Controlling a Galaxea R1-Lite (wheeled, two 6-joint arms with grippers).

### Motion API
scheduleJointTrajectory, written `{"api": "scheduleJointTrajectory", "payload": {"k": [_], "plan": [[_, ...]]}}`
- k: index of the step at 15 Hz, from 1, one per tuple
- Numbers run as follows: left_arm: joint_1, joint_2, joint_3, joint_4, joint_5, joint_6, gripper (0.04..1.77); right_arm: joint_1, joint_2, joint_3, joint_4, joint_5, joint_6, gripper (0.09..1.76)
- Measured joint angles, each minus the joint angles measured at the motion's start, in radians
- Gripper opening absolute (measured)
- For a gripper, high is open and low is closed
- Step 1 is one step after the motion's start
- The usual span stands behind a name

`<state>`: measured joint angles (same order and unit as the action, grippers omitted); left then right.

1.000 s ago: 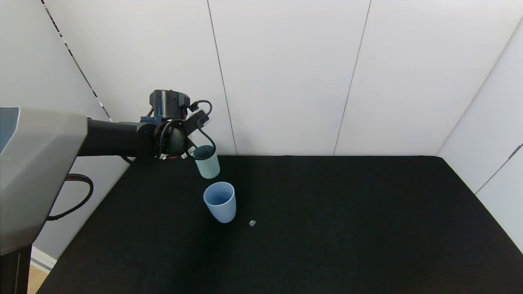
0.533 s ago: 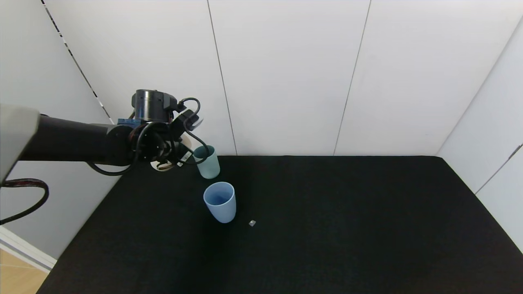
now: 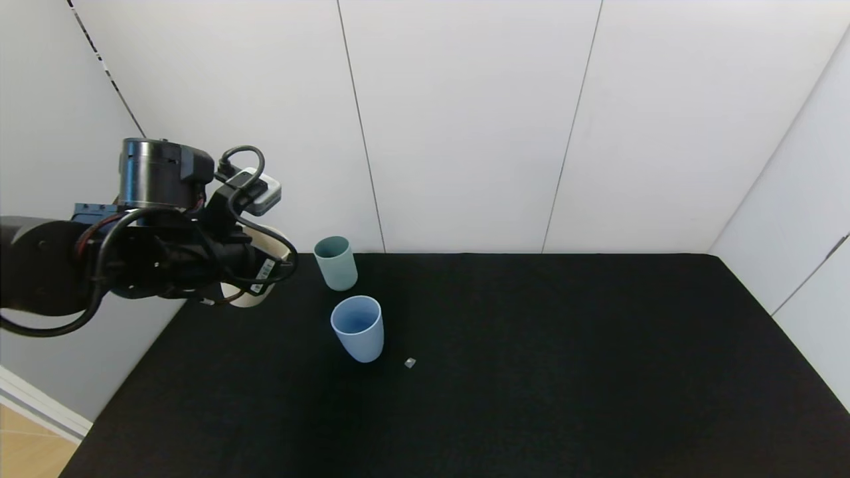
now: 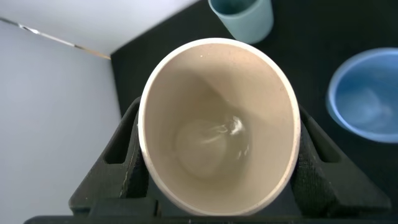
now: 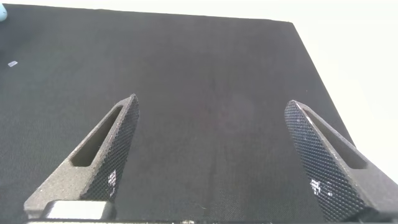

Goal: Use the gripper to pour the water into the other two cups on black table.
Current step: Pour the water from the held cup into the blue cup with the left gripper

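My left gripper (image 3: 249, 279) is shut on a cream-beige cup (image 3: 255, 297) and holds it near the table's far left corner, left of the other two cups. In the left wrist view the cream cup (image 4: 217, 124) sits between the black fingers (image 4: 127, 165) with a little water at its bottom. The teal green cup (image 3: 336, 263) stands upright by the back wall. The light blue cup (image 3: 358, 328) stands upright in front of it. Both show in the left wrist view, teal (image 4: 241, 17) and blue (image 4: 367, 93). My right gripper (image 5: 211, 124) is open and empty above the black table (image 3: 564, 372).
A tiny pale speck (image 3: 410, 362) lies on the table right of the blue cup. White wall panels close the back and right side. The table's left edge drops to the floor near my left arm.
My left arm has drawn back to the left and toward me with the cream cup, away from the teal cup. The two cups on the table have not moved.
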<state>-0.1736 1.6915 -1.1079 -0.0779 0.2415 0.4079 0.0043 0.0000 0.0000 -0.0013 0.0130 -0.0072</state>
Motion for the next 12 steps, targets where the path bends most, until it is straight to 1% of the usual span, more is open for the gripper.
{"api": "scheduleJointTrajectory", "payload": {"k": [3, 6, 9, 12], "plan": [[-0.001, -0.1, 0.125, -0.007, -0.024, -0.011, 1.25, 0.0, 0.0, 0.0, 0.0, 0.0, 0.0, 1.71], [-0.003, -0.167, 0.205, -0.007, -0.025, -0.008, 1.25, 0.0, 0.0, 0.0, 0.0, 0.0, 0.0, 1.71], [-0.016, -0.191, 0.24, -0.007, -0.019, 0.01, 1.25, 0.0, 0.0, 0.0, 0.0, 0.0, 0.0, 1.71], [-0.042, -0.184, 0.245, -0.008, -0.011, 0.068, 1.25, 0.0, 0.0, 0.0, 0.0, 0.0, 0.0, 1.71]]}}
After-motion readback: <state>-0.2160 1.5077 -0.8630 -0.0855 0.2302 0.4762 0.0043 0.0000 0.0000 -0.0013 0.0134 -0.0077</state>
